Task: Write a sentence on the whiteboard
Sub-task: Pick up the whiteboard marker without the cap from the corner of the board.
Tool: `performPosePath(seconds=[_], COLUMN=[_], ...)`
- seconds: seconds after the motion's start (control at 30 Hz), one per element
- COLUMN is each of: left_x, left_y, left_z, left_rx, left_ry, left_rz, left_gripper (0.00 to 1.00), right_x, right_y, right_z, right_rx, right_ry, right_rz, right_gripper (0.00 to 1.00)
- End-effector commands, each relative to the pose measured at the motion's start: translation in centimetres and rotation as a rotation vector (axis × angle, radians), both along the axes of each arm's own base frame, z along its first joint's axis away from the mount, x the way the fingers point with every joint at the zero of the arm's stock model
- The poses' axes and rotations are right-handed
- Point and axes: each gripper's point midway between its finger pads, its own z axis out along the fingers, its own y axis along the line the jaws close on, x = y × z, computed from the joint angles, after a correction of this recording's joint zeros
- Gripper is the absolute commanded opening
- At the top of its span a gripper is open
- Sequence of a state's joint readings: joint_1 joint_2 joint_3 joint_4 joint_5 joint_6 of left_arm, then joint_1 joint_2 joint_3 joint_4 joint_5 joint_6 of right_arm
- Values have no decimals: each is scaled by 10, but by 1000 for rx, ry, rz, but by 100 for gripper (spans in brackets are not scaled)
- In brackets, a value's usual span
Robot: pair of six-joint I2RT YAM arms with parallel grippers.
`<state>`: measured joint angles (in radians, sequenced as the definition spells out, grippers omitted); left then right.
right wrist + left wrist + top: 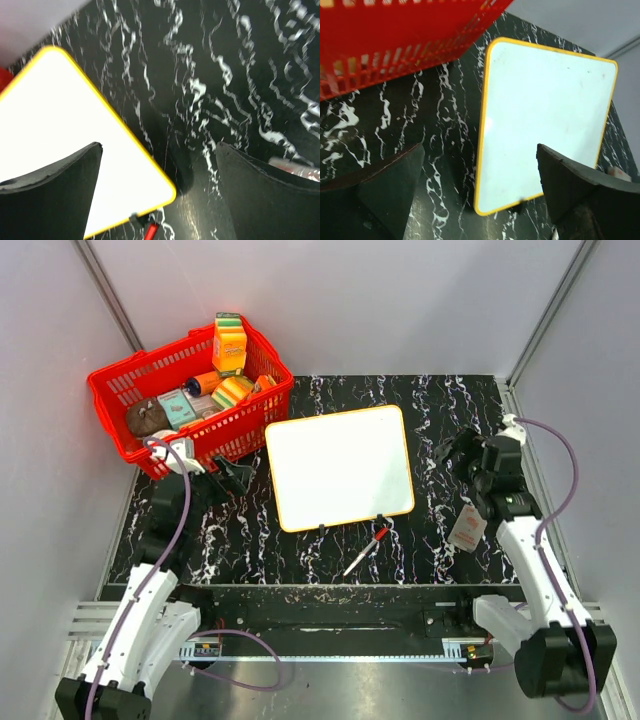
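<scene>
While both arms hover well above the black marbled table (460,410), neither one has hold of anything. In its own wrist view the left gripper (480,147) has its jaws spread wide, with bare tabletop and the whiteboard's yellow rim showing in the gap between the two dark fingers (390,192). From above it sits just in front of the red basket (120,390), beside the left edge of the whiteboard (340,467). Its fingertips do not touch the table. The right gripper (159,145) is spread just as wide and also holds nothing. Its fingers (260,195) frame a strip of table and the near right corner of the board, and from above it sits off the board's right side, apart from it. The whiteboard lies flat in the middle of the table, turned slightly, with its back left corner close to the basket, and its face looks plain white in all three views. Two small dark clips (322,528) sit on its near edge. A red marker (367,552) lies on the table just in front of that edge, toward the right, touched by neither gripper. The basket stands at the back left, filled with cartons and packets.
</scene>
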<state>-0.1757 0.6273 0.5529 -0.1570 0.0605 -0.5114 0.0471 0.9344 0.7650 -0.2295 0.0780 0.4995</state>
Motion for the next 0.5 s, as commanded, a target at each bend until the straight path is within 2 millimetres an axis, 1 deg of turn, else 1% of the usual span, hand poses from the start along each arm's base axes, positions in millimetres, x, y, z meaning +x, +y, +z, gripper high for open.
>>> performPosePath(seconds=[0.0,0.07,0.13,0.17,0.23,0.27,0.3,0.33,0.37,0.4,0.43,0.47], left_x=[-10,-19,-30,-36,-48,-52,-57,-59,-65,-65,-67,-79], left_y=[-20,-29,-40,-43,-53,-55,-61,-61,-72,-73,-77,-95], left_z=[12,9,11,11,12,9,6,-4,-4,-10,-22,-21], left_rx=[-91,-111,-131,-134,-116,-102,-80,-61,-42,-10,17,45], left_ry=[59,72,61,40,19,28,36,80,93,116,172,178], left_rz=[-90,-144,-219,-249,-336,-353,-386,-382,-429,-416,-426,-496], left_gripper=[99,99,99,99,99,99,99,99,99,99,99,99], right_x=[-6,-13,-21,-24,-31,-34,-37,-39,-40,-42,-41,-42], right_y=[30,28,30,28,27,28,29,30,32,38,41,44], right_z=[-13,-19,-28,-23,-25,-19,-20,-21,-24,-26,-31,-34], right_rx=[106,105,77,72,69,70,76,94,102,121,115,119], right_ry=[173,227,237,214,202,178,178,178,181,190,204,221], right_rz=[128,112,150,145,143,148,155,148,150,181,214,230], right_gripper=[100,100,100,100,100,100,100,100,100,100,100,100])
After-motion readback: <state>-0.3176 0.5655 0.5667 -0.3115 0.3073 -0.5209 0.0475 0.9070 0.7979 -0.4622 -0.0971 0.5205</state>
